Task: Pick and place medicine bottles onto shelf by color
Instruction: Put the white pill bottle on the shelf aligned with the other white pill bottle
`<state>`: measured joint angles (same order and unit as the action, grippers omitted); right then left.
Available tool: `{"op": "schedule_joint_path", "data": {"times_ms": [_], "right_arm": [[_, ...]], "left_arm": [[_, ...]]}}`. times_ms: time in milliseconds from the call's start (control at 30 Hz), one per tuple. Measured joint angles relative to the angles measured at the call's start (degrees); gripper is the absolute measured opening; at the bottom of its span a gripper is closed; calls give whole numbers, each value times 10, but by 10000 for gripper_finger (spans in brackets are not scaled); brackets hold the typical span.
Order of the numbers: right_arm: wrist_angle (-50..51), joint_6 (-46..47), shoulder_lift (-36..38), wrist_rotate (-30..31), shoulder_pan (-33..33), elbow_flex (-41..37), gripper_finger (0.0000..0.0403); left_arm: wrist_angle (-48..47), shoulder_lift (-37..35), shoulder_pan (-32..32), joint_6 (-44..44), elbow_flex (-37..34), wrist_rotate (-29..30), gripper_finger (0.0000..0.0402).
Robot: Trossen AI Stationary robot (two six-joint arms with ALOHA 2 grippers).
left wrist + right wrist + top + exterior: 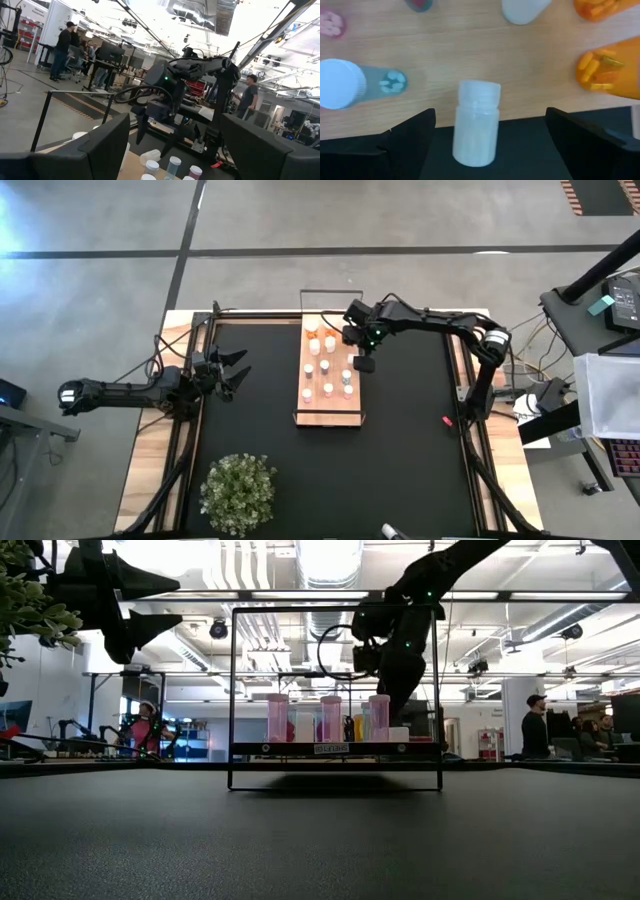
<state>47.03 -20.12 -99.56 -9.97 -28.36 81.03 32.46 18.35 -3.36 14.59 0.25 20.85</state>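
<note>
The light-wood shelf [328,385] stands mid-table on the black mat, with several small bottles upright on it: pink ones [331,718], orange ones [602,70] and a bluish white-capped one [370,82]. My right gripper [490,112] is open above the shelf's right edge [362,363]. Its fingers stand on either side of a white bottle [476,130] without touching it. That bottle seems to lie on its side, its cap end on the board and its base past the board's edge. My left gripper [238,370] is open and empty, raised over the mat's left part.
A potted green plant [238,492] stands at the near left of the mat. A small red thing [447,420] lies on the mat to the right of the shelf. The shelf's thin black frame [235,690] rises over the board. People stand in the room beyond the table.
</note>
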Motion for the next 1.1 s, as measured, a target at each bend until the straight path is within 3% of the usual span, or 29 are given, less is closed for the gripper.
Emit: {"op": "schedule_joint_path", "data": {"times_ms": [167,633,1100], "right_arm": [[40,-3,-28,25,2,38,368],[186,-22,-153,25,3,193,368],[182,-40,-169,25,4,199,368]], "left_arm": [[0,0,0,0,0,0,295],[0,0,0,0,0,0,295],[0,0,0,0,0,0,295]]}}
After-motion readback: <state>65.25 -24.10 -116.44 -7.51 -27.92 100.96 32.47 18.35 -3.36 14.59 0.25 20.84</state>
